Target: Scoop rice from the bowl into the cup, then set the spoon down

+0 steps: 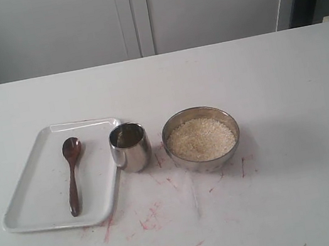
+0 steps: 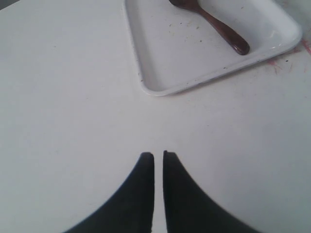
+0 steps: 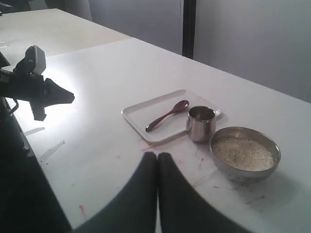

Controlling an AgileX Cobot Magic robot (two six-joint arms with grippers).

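Observation:
The dark wooden spoon (image 1: 71, 174) lies lengthwise in a white tray (image 1: 31, 200), scoop towards the far side. Just right of the tray stands the small steel cup (image 1: 131, 148); whether it holds anything cannot be told. Beside that sits the wide steel bowl (image 1: 209, 163), filled with off-white rice (image 1: 200, 139). Neither gripper shows in the exterior view. My left gripper (image 2: 158, 154) is slightly open and holds nothing, over bare table short of the tray's corner (image 2: 160, 87), with the spoon's handle (image 2: 221, 29) beyond. My right gripper (image 3: 157, 154) is shut and holds nothing, well back from the cup (image 3: 201, 124) and bowl (image 3: 243, 174).
The white table (image 1: 271, 78) carries red scuff marks (image 1: 145, 225) in front of the cup and bowl. A pale wall with cabinet panels runs behind its far edge. The right wrist view shows the left arm (image 3: 36, 90) hovering off to the left of the tray (image 3: 141, 114).

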